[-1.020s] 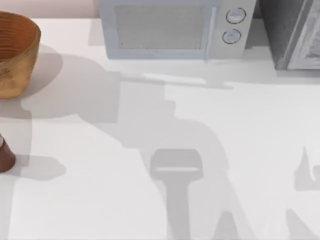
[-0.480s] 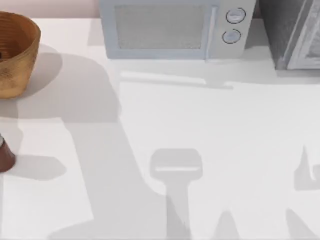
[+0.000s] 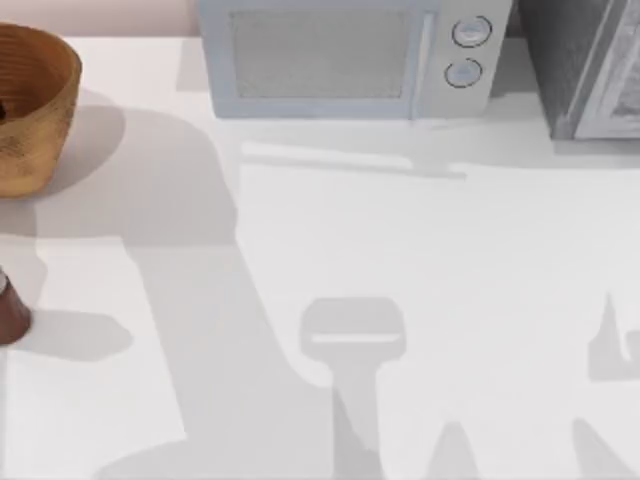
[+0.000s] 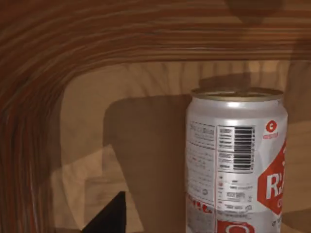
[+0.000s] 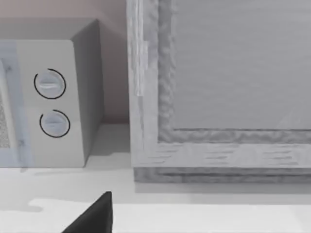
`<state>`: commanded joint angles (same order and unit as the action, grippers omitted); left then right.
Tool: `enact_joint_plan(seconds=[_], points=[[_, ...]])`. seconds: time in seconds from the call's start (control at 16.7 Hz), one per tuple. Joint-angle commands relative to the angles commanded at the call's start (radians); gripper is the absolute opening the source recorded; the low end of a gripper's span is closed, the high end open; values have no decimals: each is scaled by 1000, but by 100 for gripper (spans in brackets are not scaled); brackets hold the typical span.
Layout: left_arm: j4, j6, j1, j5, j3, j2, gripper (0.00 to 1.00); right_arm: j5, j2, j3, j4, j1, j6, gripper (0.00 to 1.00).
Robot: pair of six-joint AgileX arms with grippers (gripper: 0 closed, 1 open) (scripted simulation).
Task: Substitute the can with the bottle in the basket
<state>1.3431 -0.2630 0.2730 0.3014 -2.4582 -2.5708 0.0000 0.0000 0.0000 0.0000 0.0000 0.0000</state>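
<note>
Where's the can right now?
The can lies on its side inside the basket, shown close in the left wrist view; the basket sits at the table's far left in the top view.

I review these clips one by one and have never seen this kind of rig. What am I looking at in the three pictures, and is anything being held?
This is a simulated pair of AgileX arms at a white table. One picture looks down from above; the other two come from cameras on each arm's wrist.

From above, a wicker basket sits at the table's far left, with a dark brown bottle standing in front of it at the left edge. A microwave stands at the back.

The left wrist camera looks inside the basket, close to a white-and-red can lying on its floor. A dark tip of the left end effector shows near the can, but nothing is visibly held.

The right wrist camera faces the microwave and a grey cabinet, so the right arm seems parked.
</note>
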Motion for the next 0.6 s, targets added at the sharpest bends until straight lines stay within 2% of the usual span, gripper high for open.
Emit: enact_joint_plan(seconds=[0.36, 0.6], points=[[-159, 22, -21, -2, 135, -18, 100, 0, 0, 0, 0, 0, 0, 100], [-183, 26, -24, -3, 155, -21, 100, 0, 0, 0, 0, 0, 0, 100]])
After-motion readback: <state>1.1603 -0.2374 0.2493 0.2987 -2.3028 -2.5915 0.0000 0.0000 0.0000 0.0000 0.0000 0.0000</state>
